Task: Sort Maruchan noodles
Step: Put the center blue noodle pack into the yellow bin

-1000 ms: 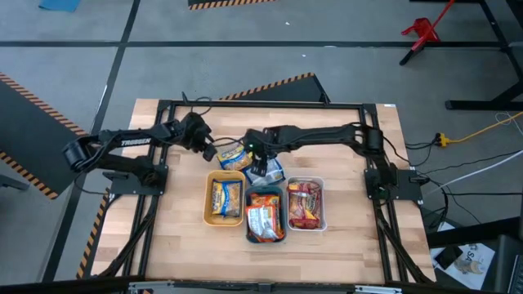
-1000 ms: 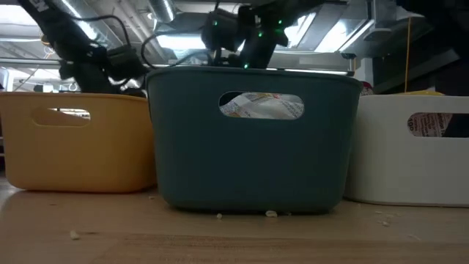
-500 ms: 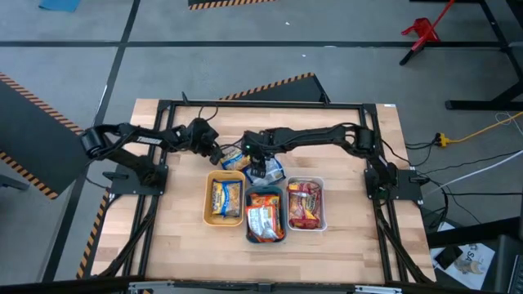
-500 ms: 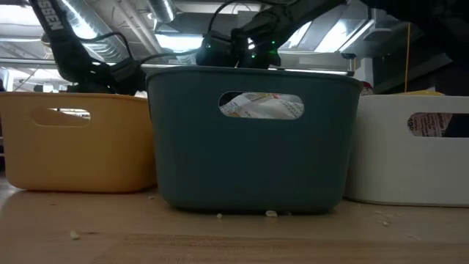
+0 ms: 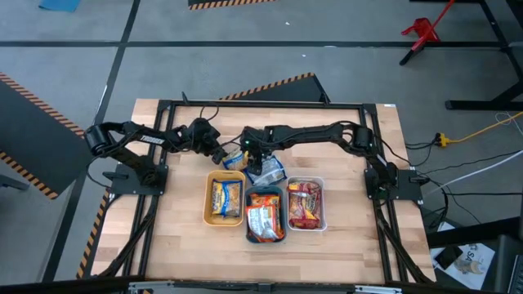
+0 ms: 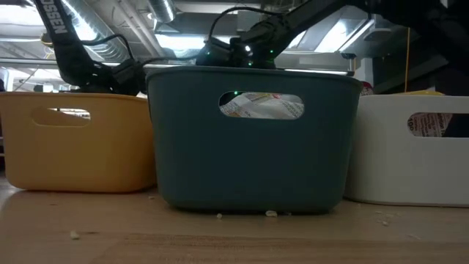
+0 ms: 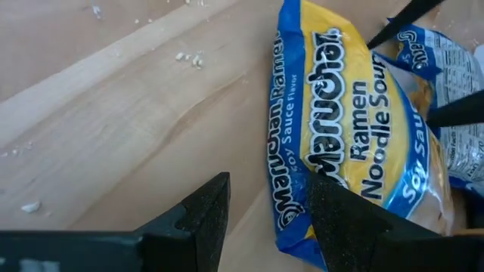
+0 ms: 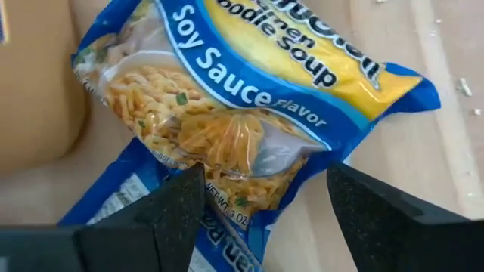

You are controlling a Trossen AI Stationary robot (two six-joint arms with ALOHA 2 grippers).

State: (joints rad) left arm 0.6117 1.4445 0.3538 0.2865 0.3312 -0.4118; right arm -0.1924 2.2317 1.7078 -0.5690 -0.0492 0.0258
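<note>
Crinkly yellow-blue soy sauce packet (image 7: pixel 344 143) is lying centre-frame above the yellow tray (image 5: pixel 209 196) | left gripper (image 7: pixel 265 215) spread, straddling its end, gripping nothing | right gripper (image 8: pixel 261 200) wide, empty | probably light, slippery, brittle inside: pinching an edge seam is looking safest.

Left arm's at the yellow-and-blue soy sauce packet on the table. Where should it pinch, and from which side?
Take the yellow soy sauce packet by its near long edge, coming from the open table side. It lies flat, and the left gripper, open, already straddles that crimped blue border. Its far end overlaps another blue-white packet, and the right gripper hovers open over it, so that side looks crowded.
</note>
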